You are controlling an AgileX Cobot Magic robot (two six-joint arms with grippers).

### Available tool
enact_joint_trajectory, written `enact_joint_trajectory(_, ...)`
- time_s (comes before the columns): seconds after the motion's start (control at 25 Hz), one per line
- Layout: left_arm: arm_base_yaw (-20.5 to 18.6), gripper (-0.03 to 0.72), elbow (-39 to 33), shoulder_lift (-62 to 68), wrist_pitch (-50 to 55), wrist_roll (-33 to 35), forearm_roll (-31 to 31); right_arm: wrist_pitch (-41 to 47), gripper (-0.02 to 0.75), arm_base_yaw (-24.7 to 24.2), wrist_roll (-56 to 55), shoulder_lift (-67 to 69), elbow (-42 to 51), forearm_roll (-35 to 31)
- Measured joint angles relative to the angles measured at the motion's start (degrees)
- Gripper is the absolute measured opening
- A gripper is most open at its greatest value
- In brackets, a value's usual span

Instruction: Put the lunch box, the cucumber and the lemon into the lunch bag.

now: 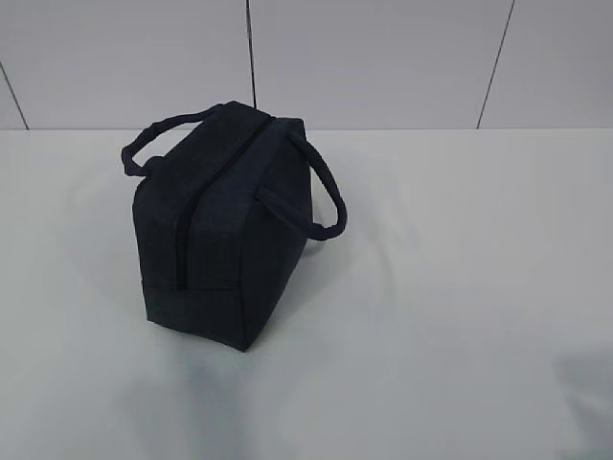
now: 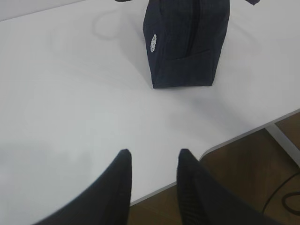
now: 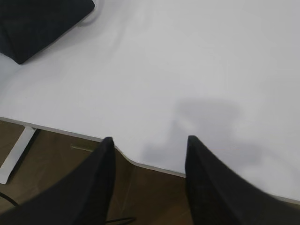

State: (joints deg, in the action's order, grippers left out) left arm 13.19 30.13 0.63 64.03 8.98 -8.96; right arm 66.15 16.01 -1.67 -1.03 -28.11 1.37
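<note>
Your lunch bag (image 1: 225,225) stands zipped shut on the table (image 1: 460,287); no lunch box, cucumber or lemon shows. Whether they are inside, you cannot tell; left gripper (image 2: 153,157) and right gripper (image 3: 150,143) hang parted, empty.

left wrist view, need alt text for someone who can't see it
A dark navy lunch bag stands upright on a white table, a small round white logo on its side. In the foreground the left gripper hangs open and empty over the table's near edge, with brown floor beyond.

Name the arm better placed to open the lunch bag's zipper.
Left, probably. The lunch bag stands ahead of the open left gripper; the open right gripper sees only its corner, far left. Neither is close.
</note>
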Motion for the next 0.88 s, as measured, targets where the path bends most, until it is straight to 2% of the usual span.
enact_joint_trajectory(0.24, 0.0, 0.235, 0.0, 0.0, -0.1, 0.0, 0.1, 0.0, 0.365, -0.4, 0.0, 0.0, 0.1, 0.0)
enact_joint_trajectory(0.4, -1.7, 0.235, 0.0, 0.0, -0.2, 0.0, 0.1, -0.1, 0.365, -5.7, 0.0, 0.0, 0.1, 0.0)
enact_joint_trajectory(0.6, -6.6, 0.235, 0.0, 0.0, -0.2, 0.0, 0.1, -0.1, 0.365, -13.3, 0.0, 0.0, 0.1, 0.0)
enact_joint_trajectory(0.72, -8.1, 0.235, 0.0, 0.0, -0.2, 0.0, 0.1, -0.1, 0.365, -14.9, 0.0, 0.0, 0.1, 0.0)
enact_joint_trajectory(0.88, -8.2, 0.235, 0.0, 0.0, -0.2, 0.1, 0.1, -0.1, 0.365, -15.2, 0.0, 0.0, 0.1, 0.0)
